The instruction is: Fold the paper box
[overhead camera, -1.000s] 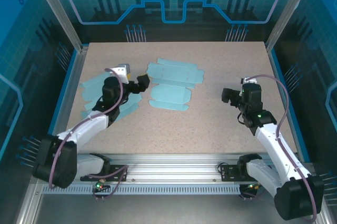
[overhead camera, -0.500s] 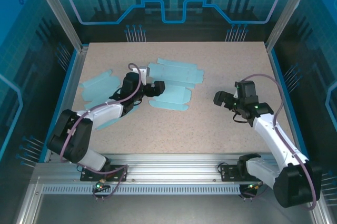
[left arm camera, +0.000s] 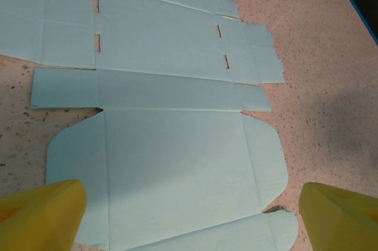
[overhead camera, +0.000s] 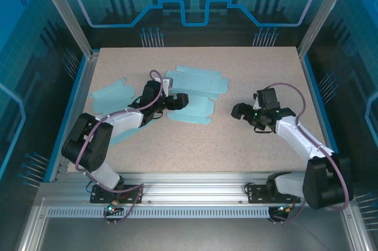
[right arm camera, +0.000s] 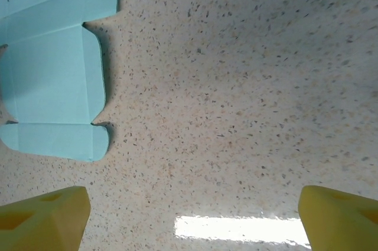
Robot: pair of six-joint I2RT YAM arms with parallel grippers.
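Hovering over flat paper box (left arm camera: 177, 150), middle of bench (overhead camera: 254, 68): left claw (overhead camera: 179, 101) open, empty. Right claw (overhead camera: 236, 111) open, near its right. Probably light, floppy, slippery; pinch near flap edge.

- Only a narrow strip of bare desk (overhead camera: 260, 68) is left between the flattened paper box (overhead camera: 195, 94) and the right hand (overhead camera: 236, 111), which is held with its fingers spread.
- In the right wrist view, open speckled surface is seen between the fingers. The box's rounded flaps are kept to the upper left.
- The box lies flat, so passage above it is unobstructed.
- The box's left end is occupied by the left hand (overhead camera: 180, 101), fingers spread wide over the panel.
- The left side is covered by spare blanks (overhead camera: 111, 94), lying flat, and crossed by the low left arm (overhead camera: 127, 122).
- The desk is bounded by frame posts (overhead camera: 65, 12) and blue side rails (overhead camera: 72, 106).
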